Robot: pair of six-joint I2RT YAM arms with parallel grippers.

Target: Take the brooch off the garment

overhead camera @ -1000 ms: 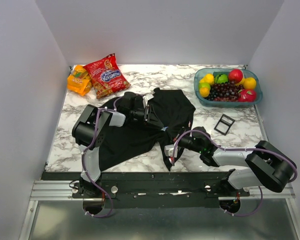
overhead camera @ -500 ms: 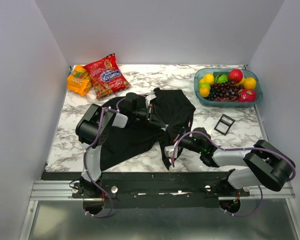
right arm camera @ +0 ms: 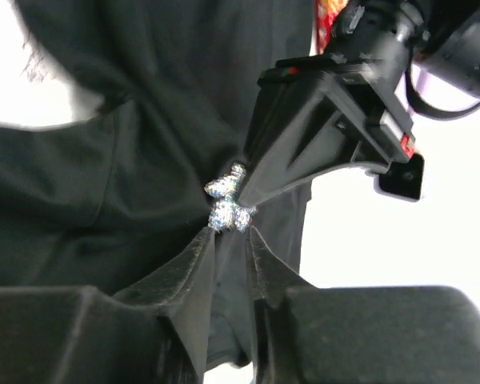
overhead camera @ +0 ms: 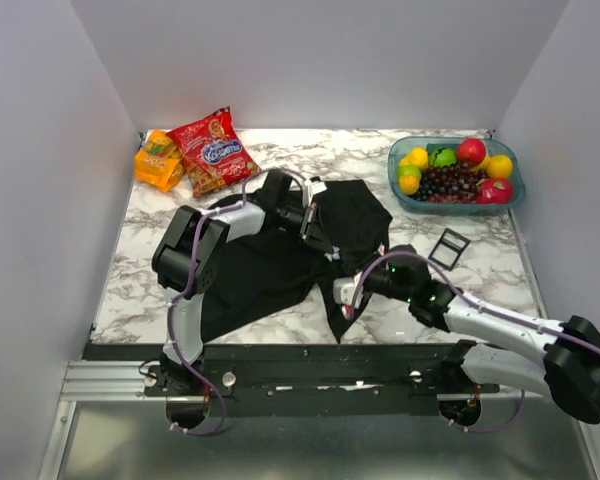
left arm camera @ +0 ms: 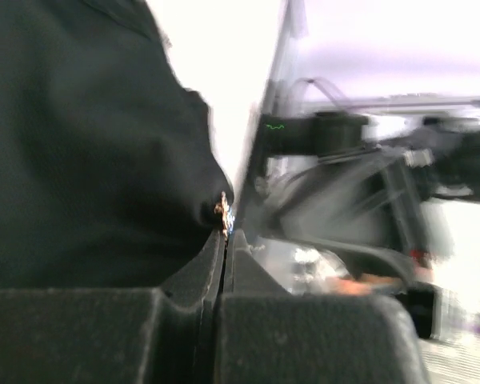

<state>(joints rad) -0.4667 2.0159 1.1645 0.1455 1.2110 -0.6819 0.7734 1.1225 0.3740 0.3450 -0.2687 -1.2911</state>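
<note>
Two tools: left tool (left arm camera: 224,237) nips garment (left arm camera: 80,144), right tool (right arm camera: 232,230) opens at brooch (right arm camera: 229,206), sharp only from right wrist.

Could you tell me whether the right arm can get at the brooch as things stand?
Yes, it seems: the brooch lies uncovered on the garment, right at the fingertips of the right gripper. The left gripper pinches cloth beside it without blocking.
</note>
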